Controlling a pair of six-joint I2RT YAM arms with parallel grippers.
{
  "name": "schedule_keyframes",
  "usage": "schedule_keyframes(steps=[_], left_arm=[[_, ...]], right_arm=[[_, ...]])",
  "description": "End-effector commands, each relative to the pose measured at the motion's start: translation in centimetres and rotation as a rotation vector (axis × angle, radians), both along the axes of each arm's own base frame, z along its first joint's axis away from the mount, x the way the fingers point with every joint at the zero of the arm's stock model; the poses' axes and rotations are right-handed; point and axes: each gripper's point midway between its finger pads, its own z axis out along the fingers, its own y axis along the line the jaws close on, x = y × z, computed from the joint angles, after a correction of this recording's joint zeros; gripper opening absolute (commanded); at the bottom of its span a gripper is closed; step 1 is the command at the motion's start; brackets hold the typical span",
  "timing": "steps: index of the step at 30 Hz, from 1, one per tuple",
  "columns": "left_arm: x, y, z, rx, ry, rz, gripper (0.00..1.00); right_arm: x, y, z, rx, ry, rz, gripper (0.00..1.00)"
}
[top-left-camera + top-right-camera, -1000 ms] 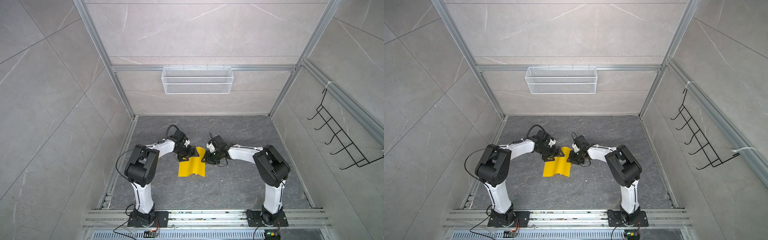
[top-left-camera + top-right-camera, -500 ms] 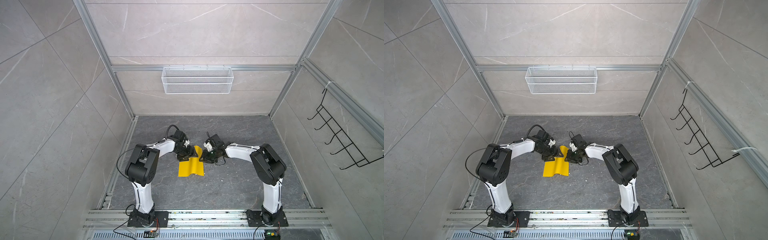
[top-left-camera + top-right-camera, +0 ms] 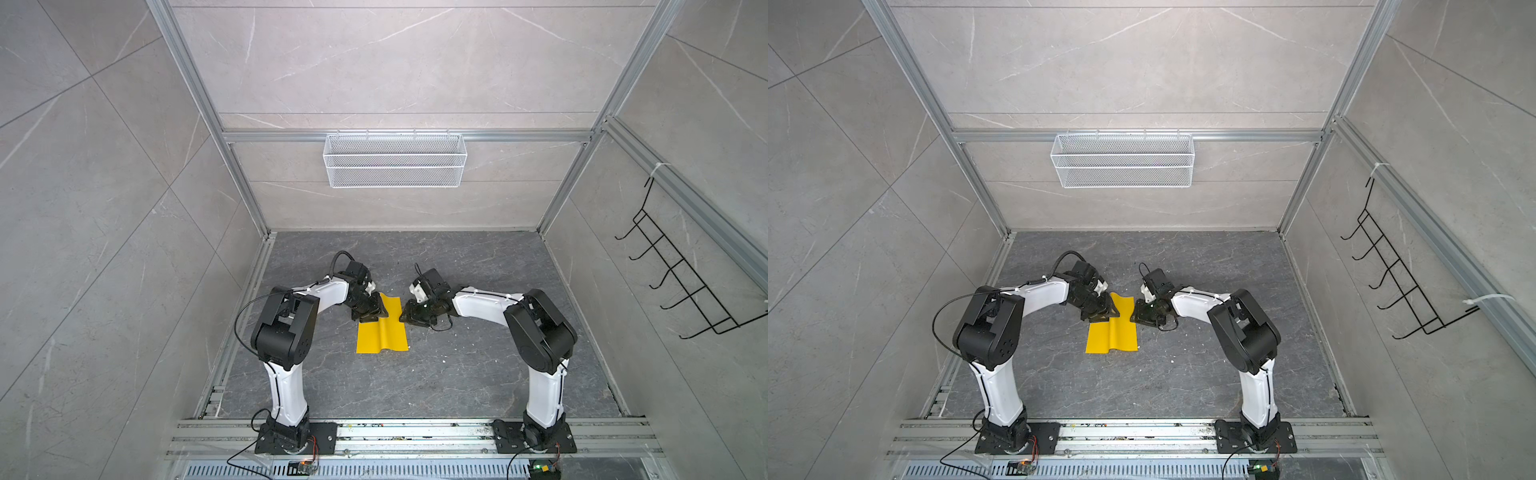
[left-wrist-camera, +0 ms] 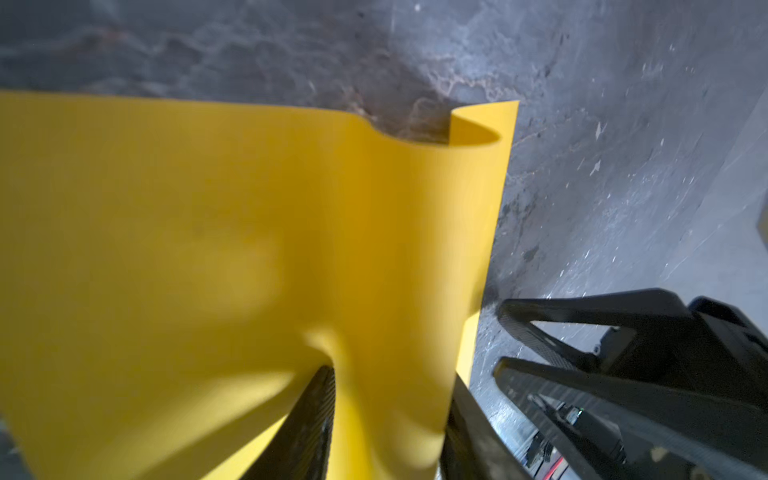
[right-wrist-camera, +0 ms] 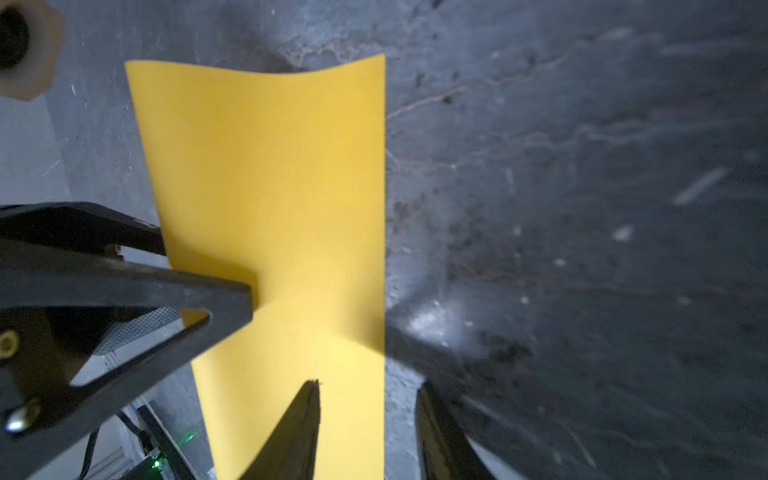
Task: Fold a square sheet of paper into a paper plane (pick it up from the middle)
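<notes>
The square sheet of paper (image 3: pixel 382 332) (image 3: pixel 1112 332), bright yellow, lies on the dark floor between the two arms in both top views, with a ridge running down its middle. My left gripper (image 3: pixel 373 312) (image 4: pixel 388 415) sits at the sheet's far left part. Its jaws are part closed with a raised hump of the paper (image 4: pixel 386 291) squeezed between them. My right gripper (image 3: pixel 405 316) (image 5: pixel 370 419) is open at the sheet's right edge, one finger over the paper (image 5: pixel 270 187) and one over bare floor. No paper plane shape shows.
A white wire basket (image 3: pixel 395 160) hangs on the back wall and a black hook rack (image 3: pixel 685 282) on the right wall. Aluminium rails (image 3: pixel 395 432) carry both arm bases along the front. Grey stone floor (image 3: pixel 415 382) surrounds the sheet.
My left jaws have closed in, pushing the paper up into a hump between them. The right gripper has slid left to the sheet's right edge and opened a little.
</notes>
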Motion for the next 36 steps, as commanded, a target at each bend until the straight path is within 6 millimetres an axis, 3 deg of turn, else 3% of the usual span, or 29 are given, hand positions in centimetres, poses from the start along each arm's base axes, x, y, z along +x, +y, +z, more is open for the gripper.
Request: schedule_keyframes(steps=[1, 7, 11, 18, 21, 23, 30, 36], left_arm=[[-1.1, 0.7, -3.1, 0.077, 0.009, -0.019, 0.35], [-0.8, -0.8, 3.0, -0.054, -0.091, -0.015, 0.29], [-1.7, -3.1, 7.1, -0.209, -0.129, -0.006, 0.29], [-2.8, -6.0, 12.0, -0.444, -0.155, -0.012, 0.29], [-2.8, -6.3, 11.7, -0.466, -0.142, -0.013, 0.29], [-2.7, -6.1, 10.3, -0.438, -0.123, -0.007, 0.29], [-2.3, -4.2, 4.7, -0.287, -0.058, 0.001, 0.3], [-2.3, -3.2, 2.0, -0.206, -0.026, -0.008, 0.3]], right_arm=[[0.9, -2.0, 2.8, -0.032, -0.104, -0.057, 0.43], [1.3, -5.2, 6.2, -0.051, -0.228, -0.131, 0.43], [1.3, -6.8, 8.5, -0.035, -0.292, -0.153, 0.44], [0.5, -7.2, 10.8, 0.037, -0.304, -0.099, 0.46], [-0.1, -6.2, 10.8, 0.075, -0.277, -0.039, 0.46], [-0.4, -5.7, 10.5, 0.095, -0.258, -0.015, 0.47], [-1.3, -4.8, 7.4, 0.099, -0.155, 0.027, 0.48], [-1.6, -4.8, 4.7, 0.052, -0.099, 0.036, 0.49]])
